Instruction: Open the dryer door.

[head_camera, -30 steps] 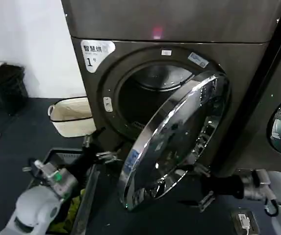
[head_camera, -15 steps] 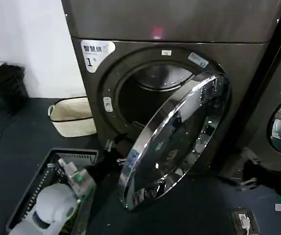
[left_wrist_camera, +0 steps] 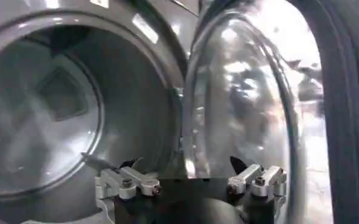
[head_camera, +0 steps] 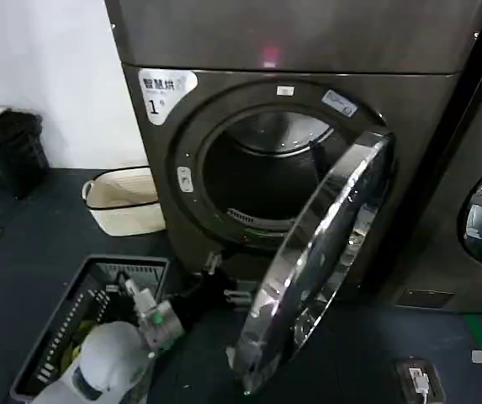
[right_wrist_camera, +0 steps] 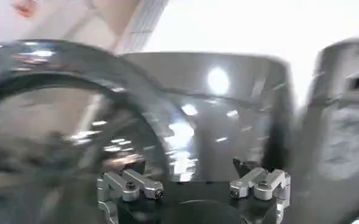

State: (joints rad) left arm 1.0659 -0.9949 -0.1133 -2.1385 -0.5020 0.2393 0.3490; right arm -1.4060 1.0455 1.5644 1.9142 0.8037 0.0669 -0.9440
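1. Low in front of the dryer point(head_camera: 308, 101), my left gripper point(head_camera: 224, 282) sits beside the door's free edge, jaws spread, gripping nothing.
2. Dryer door point(head_camera: 325, 261) stands swung well out from the drum opening, hinged on the right side, chrome rim edge-on to the head view.
3. Drum opening point(head_camera: 262, 181) exposed, dark inside; white "1" sticker point(head_camera: 163, 91) at upper left corner.
4. Left wrist view: drum point(left_wrist_camera: 51, 109) on one side, door's shiny face point(left_wrist_camera: 240, 109) on the other, my jaws apart between them.
5. Right gripper point(right_wrist_camera: 194, 182): jaws spread, empty, facing a dark machine front.
6. Black basket point(head_camera: 55, 324) on the floor under my left arm; cream basket point(head_camera: 123, 200) by the wall.
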